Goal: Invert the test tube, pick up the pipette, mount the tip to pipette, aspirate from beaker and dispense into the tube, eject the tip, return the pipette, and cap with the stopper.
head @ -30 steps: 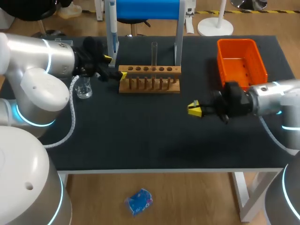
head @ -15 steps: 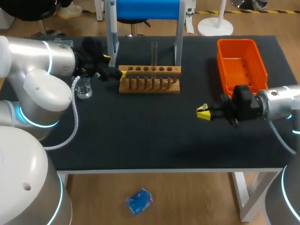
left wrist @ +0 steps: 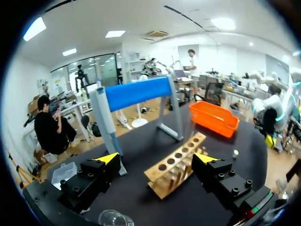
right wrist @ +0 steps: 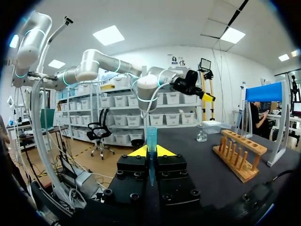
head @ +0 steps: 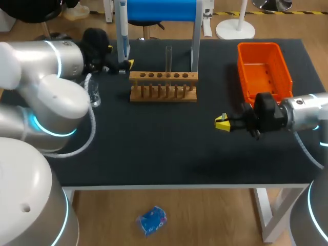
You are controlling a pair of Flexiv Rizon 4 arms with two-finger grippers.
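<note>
A pipette [head: 123, 28] hangs upright on the blue-topped stand [head: 161, 10] at the table's far side. My left gripper [head: 123, 64] is open close to the pipette's lower end; in the left wrist view the pipette [left wrist: 104, 117] stands ahead of the open gripper [left wrist: 157, 158], toward one finger. A clear test tube [head: 168, 59] stands upright in the wooden rack [head: 163, 84]. The glass beaker [head: 93, 96] is partly hidden behind my left arm. My right gripper [head: 222, 123] hovers over the table's right middle, shut on a pale blue pipette tip [right wrist: 151, 136].
An orange bin [head: 264, 69] sits at the right rear, just beyond my right arm. A small white piece [left wrist: 234, 152] lies on the mat past the rack. The rack [right wrist: 240, 157] and beaker [right wrist: 201, 133] lie ahead of my right gripper [right wrist: 151, 151].
My left gripper rose from the rack's left end toward the pipette's base. My right gripper, still holding the tip, drew back a little to the right, then held still.
</note>
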